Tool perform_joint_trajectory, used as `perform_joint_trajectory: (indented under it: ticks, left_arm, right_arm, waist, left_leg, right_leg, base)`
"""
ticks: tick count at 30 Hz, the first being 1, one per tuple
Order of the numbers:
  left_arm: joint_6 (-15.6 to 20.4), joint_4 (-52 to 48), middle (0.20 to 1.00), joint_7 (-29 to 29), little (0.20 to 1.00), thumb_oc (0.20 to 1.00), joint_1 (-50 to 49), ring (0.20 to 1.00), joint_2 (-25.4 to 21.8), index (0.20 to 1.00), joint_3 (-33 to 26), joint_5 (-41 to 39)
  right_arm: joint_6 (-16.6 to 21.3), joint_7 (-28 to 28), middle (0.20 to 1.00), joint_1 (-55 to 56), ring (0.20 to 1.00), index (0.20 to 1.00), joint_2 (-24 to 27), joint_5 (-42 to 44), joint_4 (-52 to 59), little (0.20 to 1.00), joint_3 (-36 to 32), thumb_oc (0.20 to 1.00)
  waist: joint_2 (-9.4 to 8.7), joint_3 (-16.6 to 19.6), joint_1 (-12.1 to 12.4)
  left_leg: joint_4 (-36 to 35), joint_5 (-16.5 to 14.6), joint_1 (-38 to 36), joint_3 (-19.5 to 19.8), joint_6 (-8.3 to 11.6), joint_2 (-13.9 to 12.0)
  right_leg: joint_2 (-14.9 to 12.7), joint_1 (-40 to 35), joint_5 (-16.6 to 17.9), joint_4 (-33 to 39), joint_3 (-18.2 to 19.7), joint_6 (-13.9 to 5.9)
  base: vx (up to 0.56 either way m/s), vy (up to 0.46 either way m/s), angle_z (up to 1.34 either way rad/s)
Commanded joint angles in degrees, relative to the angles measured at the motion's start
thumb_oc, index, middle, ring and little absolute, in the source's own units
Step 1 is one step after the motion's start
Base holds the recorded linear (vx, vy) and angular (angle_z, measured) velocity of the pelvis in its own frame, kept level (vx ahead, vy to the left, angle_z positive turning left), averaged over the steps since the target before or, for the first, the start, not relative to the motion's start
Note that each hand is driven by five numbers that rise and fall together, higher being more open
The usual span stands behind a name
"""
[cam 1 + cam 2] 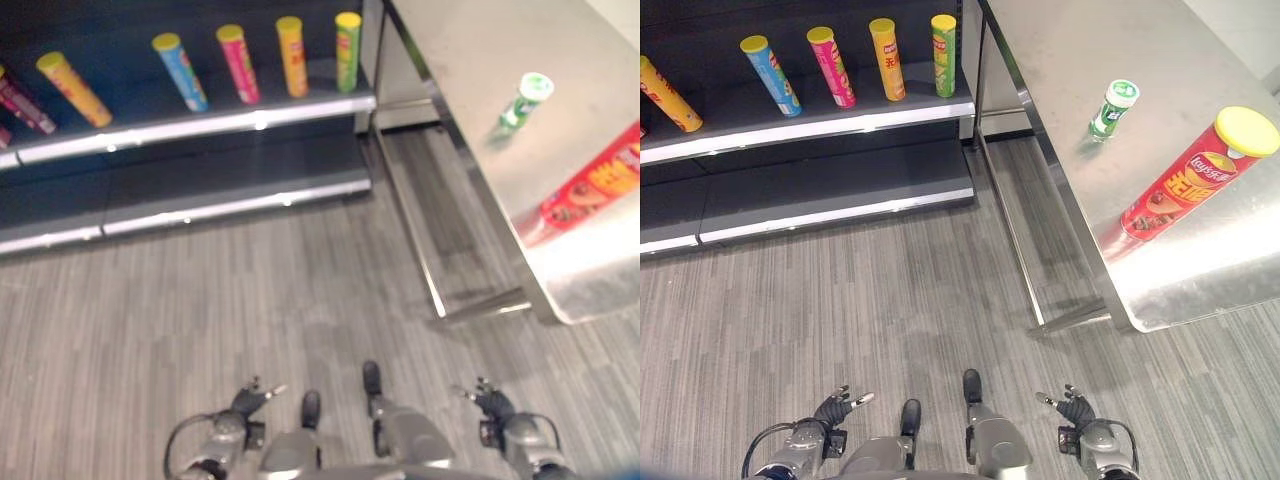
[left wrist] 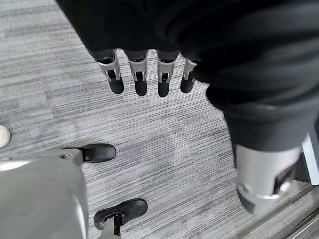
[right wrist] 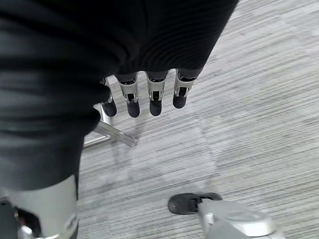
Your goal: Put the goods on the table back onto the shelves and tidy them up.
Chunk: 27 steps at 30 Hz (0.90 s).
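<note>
While both arms hang low over the grey striped floor (image 1: 890,300), nothing has been picked up yet. The left robot hand (image 2: 144,74) has straight, loose fingers and holds nothing. The right robot hand (image 3: 149,94) looks the same, open and empty. On the shiny metal desk (image 1: 1090,40) stand a tall red chip tube with a yellow lid (image 1: 1185,180) and a small green and white bottle (image 1: 1112,108). Other colourful tubes already stand on the dark shelf (image 1: 820,115). I think the next move is to step closer to the desk and reach for the red tube.
</note>
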State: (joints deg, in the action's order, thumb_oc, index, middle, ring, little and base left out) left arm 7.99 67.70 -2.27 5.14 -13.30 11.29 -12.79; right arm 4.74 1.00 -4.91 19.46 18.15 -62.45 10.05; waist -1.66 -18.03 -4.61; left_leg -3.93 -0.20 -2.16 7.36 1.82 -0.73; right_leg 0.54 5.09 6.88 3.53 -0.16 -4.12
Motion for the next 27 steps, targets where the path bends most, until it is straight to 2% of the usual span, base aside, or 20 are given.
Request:
perform_joint_trajectory:
  ticks: [1, 2, 3, 10, 16, 21, 24, 27]
  left_arm:
    - [0.7, 0.25, 1.0, -0.55, 1.0, 1.0, 0.18, 1.0, -0.82, 1.0, -0.01, 0.27]
    - [0.7, 0.17, 1.0, -0.57, 1.0, 1.0, 0.07, 1.0, -0.67, 1.0, -0.07, 0.02]
    - [1.11, -1.5, 1.0, -2.26, 1.0, 1.0, 2.6, 1.0, -3.74, 1.0, 0.49, 1.25]
    - [0.22, 4.83, 1.0, -1.43, 1.0, 1.0, -1.78, 1.0, -1.91, 1.0, -1.3, 3.71]
    - [-0.15, 5.79, 1.0, -1.62, 1.0, 1.0, -3.27, 1.0, -1.11, 1.0, -2.65, 3.58]
    - [0.37, 4.02, 1.0, -2.09, 1.0, 1.0, -2.38, 1.0, -1.39, 1.0, -2.51, 2.48]
    - [1.0, 0.18, 1.0, -2.39, 1.0, 1.0, -1.72, 1.0, -2.04, 1.0, -2.4, -0.14]
    - [1.13, -2.67, 1.0, -1.76, 1.0, 1.0, -1.7, 1.0, -2.58, 1.0, -2.21, -1.73]
  right_arm:
    - [0.95, 0.25, 1.0, 0.73, 1.0, 1.0, 0.76, 1.59, 0.25, 1.0, -0.04, 1.0]
    - [0.95, 0.3, 1.0, 0.59, 1.0, 1.0, 0.73, 1.61, 0.02, 1.0, 0.01, 1.0]
    - [0.74, 3.05, 1.0, 3.8, 1.0, 1.0, -2.49, 5.93, -5.31, 1.0, -7.5, 1.0]
    - [1.14, 3.68, 1.0, 3.98, 1.0, 1.0, -1.26, 5.11, -5.54, 1.0, -7.74, 1.0]
    - [1.58, 4.52, 1.0, 4.62, 1.0, 1.0, -1.64, 5.94, -5.44, 1.0, -9.23, 1.0]
    - [1.86, 4.78, 1.0, 5.29, 1.0, 1.0, -1.73, 7.56, -4.43, 1.0, -10.49, 1.0]
    - [1.9, 4.49, 1.0, 5.84, 1.0, 1.0, -1.65, 7.82, -3.3, 1.0, -10.56, 1.0]
    - [2.01, 4.11, 1.0, 7.77, 1.0, 1.0, -1.78, 8.42, -2.92, 1.0, -10.47, 1.0]
  waist:
    - [-1.48, 2.15, -0.14]
    - [-1.28, 2.43, -0.11]
    - [0.06, 6.13, -0.16]
    - [-0.64, 7.88, 1.31]
    - [-1.04, 8.12, 1.62]
    - [-1.15, 7.7, 1.33]
    - [-1.03, 7.21, 1.06]
    - [-1.4, 6.57, 0.98]
  left_leg:
    - [7.5, -8.87, -2.42, -2.16, 1.67, 2.94]
    - [6.96, -8.7, -2.72, -2.11, 1.78, 2.63]
    - [4.59, -7.5, -2.06, -10.73, 2.11, -2.13]
    - [3.68, -6.24, -2.37, -11.05, 3.29, -3.53]
    - [3.28, -6.01, -2.87, -11.21, 3.56, -3.8]
    - [4.15, -6.72, -3.02, -13.42, 3.72, -4.13]
    - [5.88, -7.34, -2.68, -14.88, 4.13, -4.96]
    - [12.23, -8.0, -0.58, -14.2, 5.28, -6.64]
  right_leg:
    - [-3.1, 5.37, -5.11, -7.63, 3.49, -6.23]
    - [-2.99, 5.08, -5.3, -7.57, 3.35, -6.01]
    - [-8.34, 0.35, -10.74, -12.34, -1.44, -7.16]
    - [-6.02, -3.94, -11.05, -5.87, -3.18, -5.5]
    - [-5.96, -5.04, -10.89, -5.28, -3.88, -5.49]
    - [-6.77, -3.5, -10.23, -6.68, -4.32, -6.13]
    - [-6.84, -2.24, -10.79, -8.51, -4.75, -5.92]
    - [-5.54, -2.82, -12.55, -9.17, -4.4, -4.25]
  base:
    - [0.08, -0.068, 0.14]
    - [0.06, -0.109, 0.12]
    - [0.04, -0.089, 0.18]
    - [0.01, -0.056, 0.15]
    - [0.01, -0.006, 0.02]
    - [-0.01, -0.017, -0.13]
    - [0.0, -0.069, -0.34]
    - [0.04, -0.137, -0.09]
